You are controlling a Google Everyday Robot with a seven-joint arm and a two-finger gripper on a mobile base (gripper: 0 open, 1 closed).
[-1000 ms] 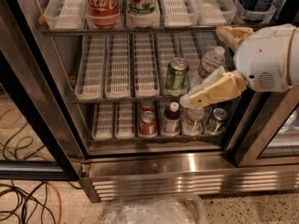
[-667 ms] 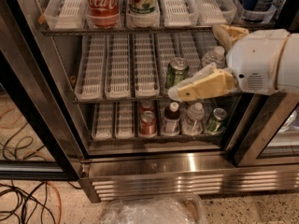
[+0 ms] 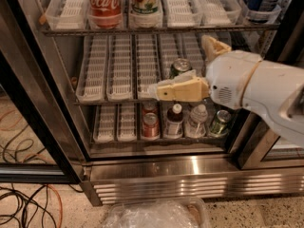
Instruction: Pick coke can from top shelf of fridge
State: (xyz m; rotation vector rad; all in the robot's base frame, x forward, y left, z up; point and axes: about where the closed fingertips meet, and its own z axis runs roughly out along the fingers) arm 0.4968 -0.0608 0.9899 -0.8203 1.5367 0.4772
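- The red aluminium coke can (image 3: 103, 4) stands left of centre on the grey wire top shelf (image 3: 190, 29) of the stainless-steel fridge (image 3: 190, 170).
- The tan gripper (image 3: 178, 64) hangs spread and empty, lower and to the right.
- It should rise, shift left and approach squarely.
- The white-and-green can (image 3: 145, 1) crowds the right side; the left lane is free.

We found our gripper (image 3: 180, 66), fingers (image 3: 183, 90) spread, before the middle rack (image 3: 118, 98), under the top shelf (image 3: 156, 30). Above, the coke can (image 3: 103, 4) had a bare lane (image 3: 71, 6) on its left, while a white can (image 3: 145, 1) stood just beside its right. The shelf front lay open to us. The right lanes (image 3: 178, 4) were bare too, except the farthest.
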